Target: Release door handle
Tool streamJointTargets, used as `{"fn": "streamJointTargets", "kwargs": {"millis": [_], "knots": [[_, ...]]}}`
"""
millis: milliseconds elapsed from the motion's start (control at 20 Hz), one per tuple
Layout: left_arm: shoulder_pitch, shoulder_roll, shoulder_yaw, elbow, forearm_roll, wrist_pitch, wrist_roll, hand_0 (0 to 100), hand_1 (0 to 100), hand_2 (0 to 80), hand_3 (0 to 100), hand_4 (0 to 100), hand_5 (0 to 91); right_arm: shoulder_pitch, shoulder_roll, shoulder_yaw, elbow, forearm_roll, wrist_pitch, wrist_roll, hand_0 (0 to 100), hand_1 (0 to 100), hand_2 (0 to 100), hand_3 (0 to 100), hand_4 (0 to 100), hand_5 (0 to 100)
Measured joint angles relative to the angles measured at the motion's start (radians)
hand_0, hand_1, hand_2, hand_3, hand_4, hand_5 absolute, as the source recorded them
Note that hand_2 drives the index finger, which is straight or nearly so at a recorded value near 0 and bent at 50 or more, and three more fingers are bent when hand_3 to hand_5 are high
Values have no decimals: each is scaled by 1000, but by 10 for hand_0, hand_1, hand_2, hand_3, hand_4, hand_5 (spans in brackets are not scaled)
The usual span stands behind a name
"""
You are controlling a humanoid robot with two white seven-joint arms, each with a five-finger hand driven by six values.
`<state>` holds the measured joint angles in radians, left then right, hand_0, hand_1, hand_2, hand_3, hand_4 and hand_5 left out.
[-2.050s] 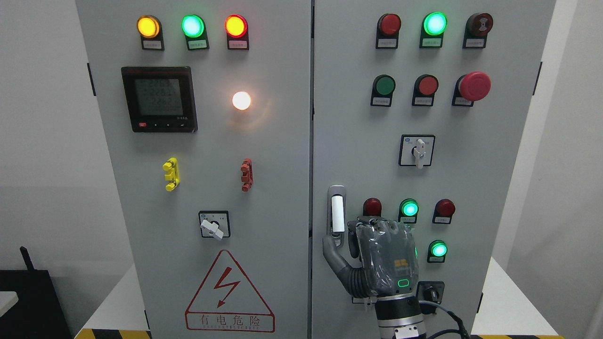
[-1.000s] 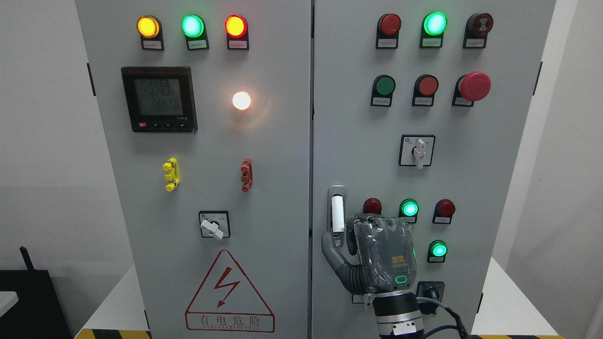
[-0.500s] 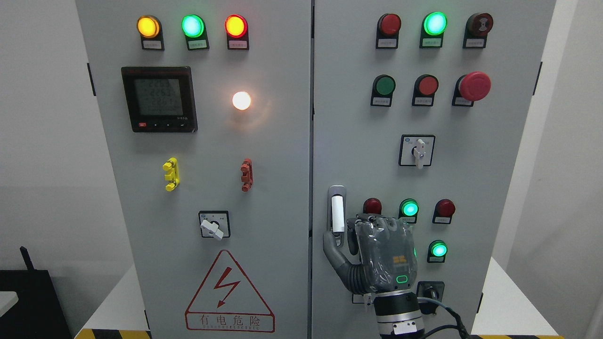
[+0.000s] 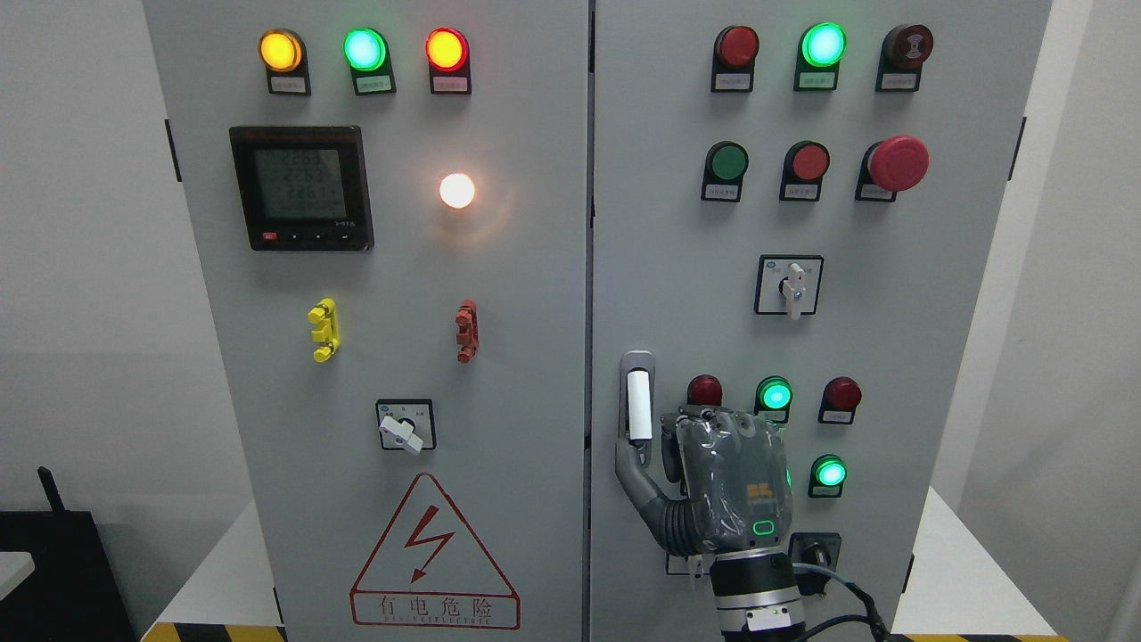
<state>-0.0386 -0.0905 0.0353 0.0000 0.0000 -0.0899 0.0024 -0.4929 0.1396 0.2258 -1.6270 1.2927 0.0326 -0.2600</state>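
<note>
Handle release, right door of cabinet: hand on the lower end of the handle.

Handle [image 4: 638, 401], white bar in a grey recess, sits at the left edge of the right door [image 4: 677, 267], low, beside the centre seam. Right hand [image 4: 713, 486] comes up from the bottom edge; thumb [image 4: 635, 473] lies at the handle's lower end, fingers curled against the door just right of it; whether they hook the bar, cannot tell. Judged rigid, smooth, likely slippery; hold is at the bar's lower end. Green lamp [image 4: 775, 394] just above the knuckles.
</note>
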Motion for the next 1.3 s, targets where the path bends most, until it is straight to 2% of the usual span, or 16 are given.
{"fn": "streamJointTargets", "kwargs": {"millis": [800, 1300], "knots": [[0, 0, 0, 0, 0, 0, 0, 120, 389, 0, 0, 0, 0, 0, 0, -9, -2, -3, 3, 3, 526, 516, 1000, 1000, 1000, 995], [0, 0, 0, 0, 0, 0, 0, 120, 389, 0, 0, 0, 0, 0, 1, -8, -7, -13, 4, -8, 545, 503, 1000, 1000, 1000, 994]]}}
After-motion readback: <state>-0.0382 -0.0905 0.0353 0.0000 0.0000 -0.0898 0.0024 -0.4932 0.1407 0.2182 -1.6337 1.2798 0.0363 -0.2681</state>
